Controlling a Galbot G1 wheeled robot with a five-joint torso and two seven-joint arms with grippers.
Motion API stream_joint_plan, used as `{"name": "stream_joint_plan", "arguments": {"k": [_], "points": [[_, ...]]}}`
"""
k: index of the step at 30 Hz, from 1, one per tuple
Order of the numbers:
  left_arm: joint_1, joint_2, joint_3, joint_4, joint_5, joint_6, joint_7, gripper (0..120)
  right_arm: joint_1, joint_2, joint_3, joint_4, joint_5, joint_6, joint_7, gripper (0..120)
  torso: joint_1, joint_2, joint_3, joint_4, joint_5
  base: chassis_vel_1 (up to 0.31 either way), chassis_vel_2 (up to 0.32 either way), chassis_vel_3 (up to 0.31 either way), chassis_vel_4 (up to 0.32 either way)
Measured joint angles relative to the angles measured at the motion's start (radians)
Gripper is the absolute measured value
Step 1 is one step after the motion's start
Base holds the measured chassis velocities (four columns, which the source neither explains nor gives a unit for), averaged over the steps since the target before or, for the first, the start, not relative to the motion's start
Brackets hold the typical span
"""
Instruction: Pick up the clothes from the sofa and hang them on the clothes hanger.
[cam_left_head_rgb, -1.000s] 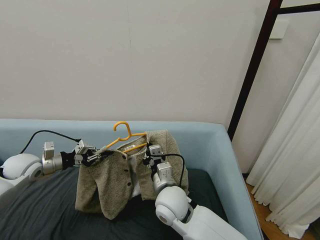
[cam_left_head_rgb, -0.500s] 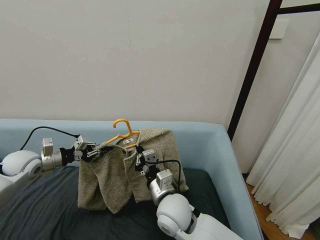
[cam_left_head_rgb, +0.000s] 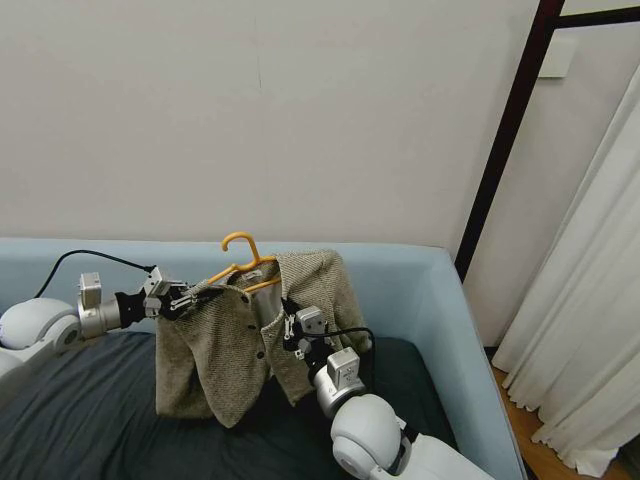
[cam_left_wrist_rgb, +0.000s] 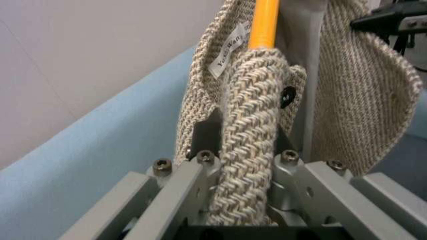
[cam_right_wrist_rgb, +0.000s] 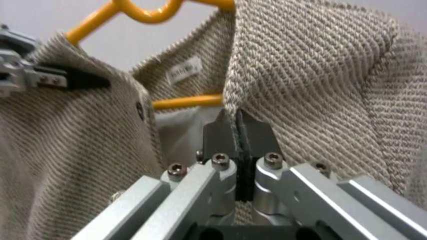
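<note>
- Currently the cardigan (cam_left_head_rgb: 215, 350) is hanging in the air over the sofa (cam_left_head_rgb: 435, 285), partly dressed on the hanger (cam_right_wrist_rgb: 188, 102). Its hem is sitting low above the dark seat; whether it is touching cannot be told.
- The hanger's long axis is running across the robot, tilted, with the left end lower and the hook pointing up toward the wall.
- One shoulder is wrapping the hanger's left end. The other front panel is standing beside the bare orange bar, with its collar edge folding outward.
- The left gripper (cam_left_head_rgb: 180, 298) is holding at that left end, its jaws pinching the knit roll where the bar is running into it.
- The right gripper (cam_left_head_rgb: 292, 325) is sitting lower, just beside the loose panel, with its jaws pressed together on the panel's front edge.
- Key relation: the right end of the hanger is lying above the right gripper and toward the wall, so the right arm is the nearer one to it.
- Judgement: the right shoulder is likely already draped over that end while the left arm is steadying the bar.
- Risk: the knit may be slipping off the tilted bar.
</note>
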Motion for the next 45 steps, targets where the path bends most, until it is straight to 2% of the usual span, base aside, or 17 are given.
{"name": "stream_joint_plan", "arguments": {"k": [11, 14, 15, 19, 20, 23, 28, 30, 32, 35, 36, 38, 45], "points": [[-0.007, 0.01, 0.002, -0.023, -0.008, -0.001, 0.003, 7, -0.014, 0.004, -0.008, -0.04, -0.06, 0.044, -0.01, 0, 0.0, 0.0, 0.0, 0.0, 0.0, 0.0, 0.0, 0.0, 0.0], [-0.003, 0.015, 0.001, -0.028, -0.009, -0.002, 0.008, 7, -0.015, 0.01, -0.011, -0.036, -0.06, 0.104, -0.054, 12, 0.0, 0.0, 0.0, 0.0, 0.0, 0.0, 0.0, 0.0, 0.0], [-0.003, 0.015, 0.001, -0.028, -0.009, -0.002, 0.008, 7, -0.015, 0.01, -0.011, -0.036, -0.06, 0.104, -0.054, 12, 0.0, 0.0, 0.0, 0.0, 0.0, 0.0, 0.0, 0.0, 0.0], [0.004, 0.022, -0.005, -0.021, -0.004, -0.007, 0.026, 7, -0.024, -0.018, -0.004, -0.01, -0.055, 0.29, -0.259, 30, 0.0, 0.0, 0.0, 0.0001, -0.0001, 0.0, 0.0, 0.0, 0.0], [0.004, 0.022, -0.005, -0.021, -0.004, -0.007, 0.026, 7, -0.024, -0.018, -0.004, -0.01, -0.055, 0.29, -0.259, 30, 0.0, 0.0, 0.0, 0.0001, -0.0001, 0.0, 0.0, 0.0, 0.0], [0.004, 0.025, -0.005, -0.013, 0.001, -0.009, 0.035, 7, -0.031, -0.049, 0.017, 0.007, -0.027, 0.408, -0.443, 43, 0.0, 0.0, 0.0, 0.0001, -0.0001, 0.0, 0.0, 0.0, 0.0], [0.003, 0.025, -0.006, -0.006, 0.005, -0.014, 0.04, 7, -0.041, -0.106, 0.049, 0.026, 0.005, 0.469, -0.596, 63, 0.0, 0.0, 0.0, 0.0, 0.0, 0.0, 0.0, 0.0, 0.0], [0.003, 0.025, -0.007, -0.005, 0.007, -0.015, 0.042, 7, -0.044, -0.121, 0.058, 0.027, 0.007, 0.471, -0.611, 66, 0.0, 0.0, 0.0, -0.0001, -0.0001, 0.0, 0.0, 0.0, 0.0], [0.003, 0.028, -0.009, -0.002, 0.011, -0.02, 0.045, 7, -0.047, -0.15, 0.087, 0.031, 0.016, 0.462, -0.62, 76, 0.0, 0.0, 0.0, -0.0002, 0.0, 0.0, 0.0, 0.0, 0.0], [0.002, 0.038, -0.011, 0.001, 0.025, -0.032, 0.058, 7, -0.026, -0.191, 0.131, 0.047, 0.025, 0.395, -0.582, 88, 0.0, 0.0, 0.0, -0.0002, 0.0001, 0.0, 0.0, 0.0, 0.0], [0.002, 0.038, -0.011, 0.001, 0.025, -0.032, 0.058, 7, -0.026, -0.191, 0.131, 0.047, 0.025, 0.395, -0.582, 88, 0.0, 0.0, 0.0, -0.0002, 0.0001, 0.0, 0.0, 0.0, 0.0], [-0.001, 0.045, -0.011, 0.002, 0.037, -0.039, 0.076, 7, 0.011, -0.233, 0.151, 0.058, 0.055, 0.328, -0.57, 97, 0.0, 0.0, 0.0, 0.0001, 0.0001, 0.0, 0.0, 0.0, 0.0], [0.006, 0.06, -0.018, 0.0, 0.08, -0.06, 0.134, 7, 0.164, -0.378, 0.158, 0.029, 0.217, 0.141, -0.594, 100, 0.0, 0.0, 0.0, -0.0002, 0.0002, 0.0, 0.0, 0.0, 0.0]]}}
